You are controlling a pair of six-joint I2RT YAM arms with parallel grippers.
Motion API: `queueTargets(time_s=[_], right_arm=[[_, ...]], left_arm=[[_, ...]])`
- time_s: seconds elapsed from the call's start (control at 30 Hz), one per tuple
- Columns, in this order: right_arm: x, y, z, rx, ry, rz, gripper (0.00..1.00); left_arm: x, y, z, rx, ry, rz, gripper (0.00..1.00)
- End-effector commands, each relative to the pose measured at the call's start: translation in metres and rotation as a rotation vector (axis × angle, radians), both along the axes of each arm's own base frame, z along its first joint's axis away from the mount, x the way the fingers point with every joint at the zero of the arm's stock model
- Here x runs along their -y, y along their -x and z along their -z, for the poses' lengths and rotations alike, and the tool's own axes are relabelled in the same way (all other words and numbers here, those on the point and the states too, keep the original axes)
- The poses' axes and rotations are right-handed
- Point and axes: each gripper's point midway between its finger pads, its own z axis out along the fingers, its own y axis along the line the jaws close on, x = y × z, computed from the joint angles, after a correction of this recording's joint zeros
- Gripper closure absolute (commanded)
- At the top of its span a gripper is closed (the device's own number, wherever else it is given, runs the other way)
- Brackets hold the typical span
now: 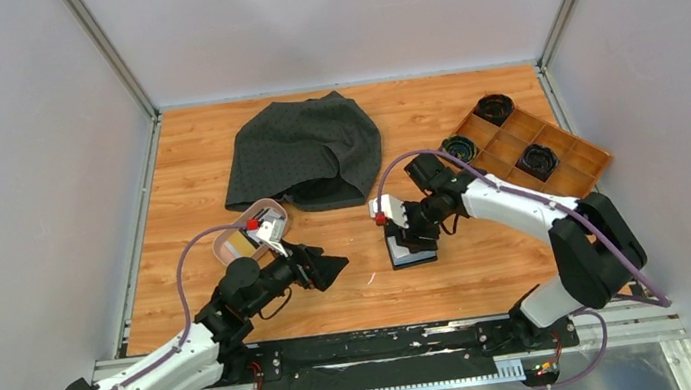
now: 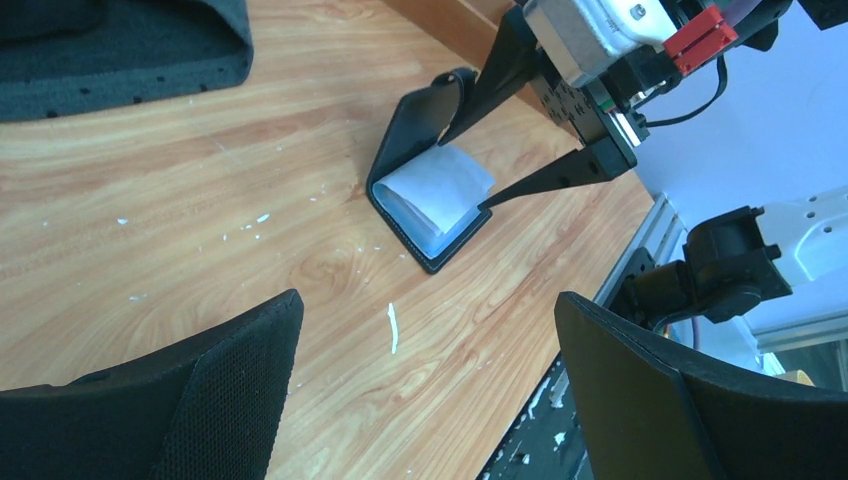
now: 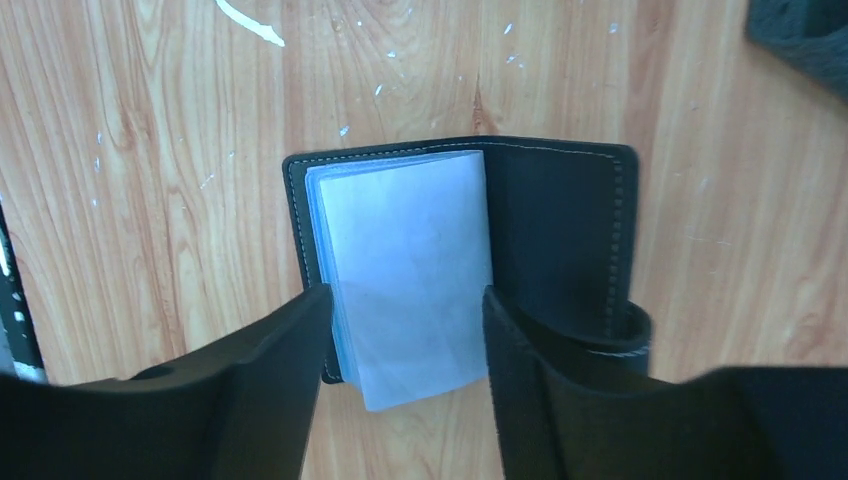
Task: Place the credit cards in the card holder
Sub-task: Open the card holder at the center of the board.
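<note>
The card holder (image 3: 550,230) lies opened on the wood, black outside with pale blue sleeves (image 3: 410,250) inside. My right gripper (image 3: 405,295) is open over it. One finger stands at the holder's left edge and the other on the black inner flap, with the sleeves between them. In the left wrist view the card holder (image 2: 420,120) has its flap propped up against the right arm's upper finger. My left gripper (image 2: 425,310) hangs open and empty above bare wood, left of the card holder (image 1: 413,255). The credit cards (image 1: 237,242) lie in a pink dish, partly hidden behind my left wrist.
The pink dish (image 1: 262,206) sits left of centre. A dark grey cloth (image 1: 305,150) is bunched at the back. A wooden compartment tray (image 1: 570,165) with black round parts (image 1: 493,107) stands at the right. A white scrap (image 2: 392,328) lies near the table's front edge.
</note>
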Motion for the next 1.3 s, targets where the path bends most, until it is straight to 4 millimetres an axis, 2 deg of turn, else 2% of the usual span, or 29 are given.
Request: queueTargets(time_s=[0.0,0.07,0.17,0.3,0.43,0.5,0.57,0.63,0.9,1.0,1.17,1.27], right_arm=[[-0.002,0.009,0.011,-0.060,0.037,-0.031,0.34],[0.001,0.010,0.016,-0.067,0.056,-0.041,0.23],[0.002,0.009,0.020,-0.070,0.073,-0.039,0.14],[0.005,-0.003,0.031,-0.064,0.130,-0.001,0.08],[0.007,-0.014,0.037,-0.045,0.166,0.035,0.08],[0.008,-0.017,0.038,-0.037,0.174,0.047,0.11],[0.006,-0.016,0.038,-0.046,0.166,0.045,0.19],[0.004,-0.010,0.036,-0.075,0.153,0.035,0.29],[0.000,0.013,0.030,-0.201,0.122,0.034,0.56],[0.001,0.020,0.031,-0.246,0.126,0.055,0.58],[-0.001,0.032,0.032,-0.331,0.124,0.075,0.54],[-0.004,0.041,0.030,-0.397,0.113,0.079,0.57]], left_arm=[[0.001,0.003,0.012,-0.043,-0.013,0.011,0.00],[0.001,0.003,0.014,-0.050,-0.016,0.011,0.00],[0.001,0.003,0.015,-0.052,-0.019,0.011,0.00],[0.000,0.003,0.017,-0.056,-0.022,0.009,0.00],[0.000,0.003,0.018,-0.062,-0.022,0.010,0.00],[0.000,0.004,0.019,-0.065,-0.022,0.010,0.00],[0.000,0.004,0.020,-0.068,-0.023,0.009,0.00],[0.000,0.004,0.021,-0.069,-0.024,0.009,0.00],[0.002,0.006,0.024,-0.094,-0.022,0.021,0.00],[0.004,0.008,0.026,-0.115,-0.012,0.030,0.00],[0.013,0.009,0.029,-0.174,0.020,0.050,0.00],[0.022,0.010,0.031,-0.236,0.034,0.056,0.03]])
